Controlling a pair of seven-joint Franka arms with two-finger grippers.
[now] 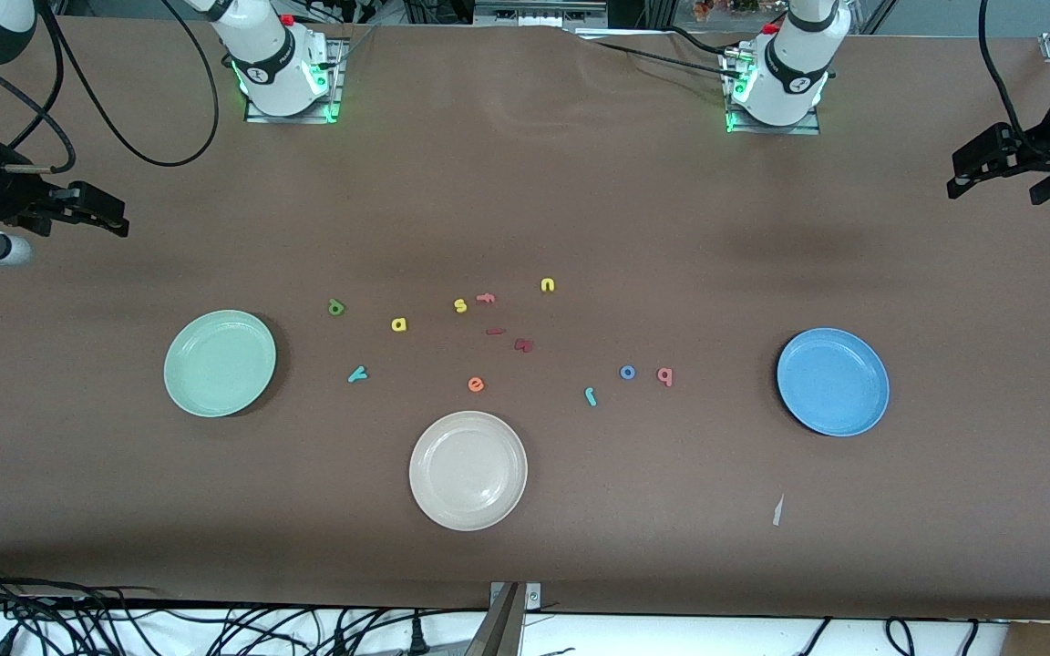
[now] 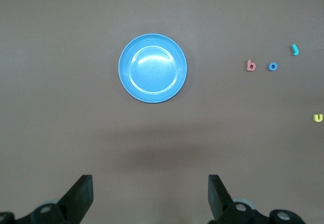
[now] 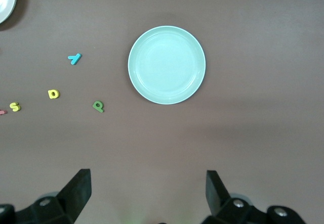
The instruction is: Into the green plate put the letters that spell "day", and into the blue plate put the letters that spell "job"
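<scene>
The green plate [image 1: 220,363] [image 3: 166,64] lies empty toward the right arm's end of the table. Beside it sit the olive d [image 1: 335,308] [image 3: 98,105], yellow a [image 1: 398,324] [image 3: 53,94] and teal y [image 1: 357,374] [image 3: 74,58]. The blue plate [image 1: 833,382] [image 2: 152,68] lies empty toward the left arm's end, with the salmon b [image 1: 664,375] [image 2: 250,65], blue o [image 1: 627,372] [image 2: 273,66] and teal j [image 1: 590,395] [image 2: 295,49] beside it. My right gripper [image 1: 115,217] [image 3: 147,181] and left gripper [image 1: 955,175] [image 2: 150,183] hang open and empty high over the table's two ends.
A cream-white plate [image 1: 468,470] sits nearest the front camera at the middle. Scattered mid-table are a yellow s [image 1: 460,305], yellow u [image 1: 548,285], orange e [image 1: 476,384], a salmon letter [image 1: 486,297] and dark red letters [image 1: 523,344]. A paper scrap [image 1: 777,510] lies near the blue plate.
</scene>
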